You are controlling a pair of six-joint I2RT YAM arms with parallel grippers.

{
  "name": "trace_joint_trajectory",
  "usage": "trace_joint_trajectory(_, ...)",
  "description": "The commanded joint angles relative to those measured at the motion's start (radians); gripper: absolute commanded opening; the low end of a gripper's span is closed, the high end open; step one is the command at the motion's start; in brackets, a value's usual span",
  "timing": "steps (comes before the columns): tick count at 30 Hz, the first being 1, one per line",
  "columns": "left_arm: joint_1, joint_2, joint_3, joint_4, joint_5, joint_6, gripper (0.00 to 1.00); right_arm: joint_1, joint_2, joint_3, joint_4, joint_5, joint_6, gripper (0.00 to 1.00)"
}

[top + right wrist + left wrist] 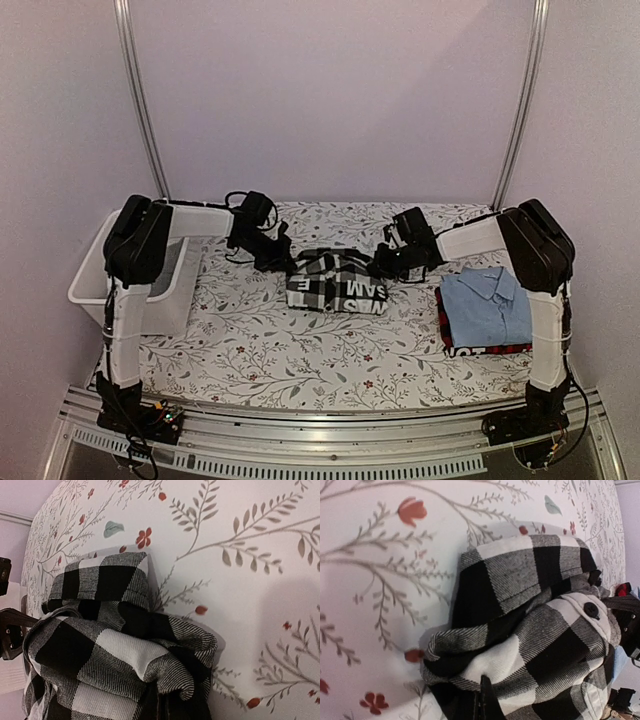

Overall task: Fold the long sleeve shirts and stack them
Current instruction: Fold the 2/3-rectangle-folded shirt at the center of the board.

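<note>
Left hand [283, 262] and right hand [386, 266] each clamp an end of the checked shirt [335, 288] bunched mid-desk [260, 350], likely to fold it for the stack at the right edge, light blue shirt [487, 305] atop red-and-black shirt [490, 350].

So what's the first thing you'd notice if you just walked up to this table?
The black-and-white checked shirt bunched in the middle of the flowery table, with the left gripper and right gripper pinching it from either side. Then the tidy pile at the right: a light blue shirt folded on top of a red-and-black one.
</note>
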Motion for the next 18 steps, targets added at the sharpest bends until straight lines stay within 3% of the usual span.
trace_joint_trajectory(1, -0.046, -0.24, -0.303, 0.094, -0.025, -0.048, 0.0, 0.093, -0.149, -0.188, -0.023, 0.027, 0.037, 0.0)
trace_joint_trajectory(6, -0.086, -0.49, -0.568, 0.154, -0.053, -0.088, 0.0, 0.163, -0.358, -0.401, -0.015, 0.089, 0.107, 0.0)
trace_joint_trajectory(10, -0.096, -0.594, -0.649, 0.154, -0.071, -0.101, 0.0, 0.166, -0.494, -0.442, -0.034, 0.125, 0.127, 0.0)
trace_joint_trajectory(18, -0.07, -0.543, -0.572, 0.126, -0.102, -0.068, 0.0, 0.146, -0.476, -0.337, -0.087, 0.16, 0.086, 0.0)
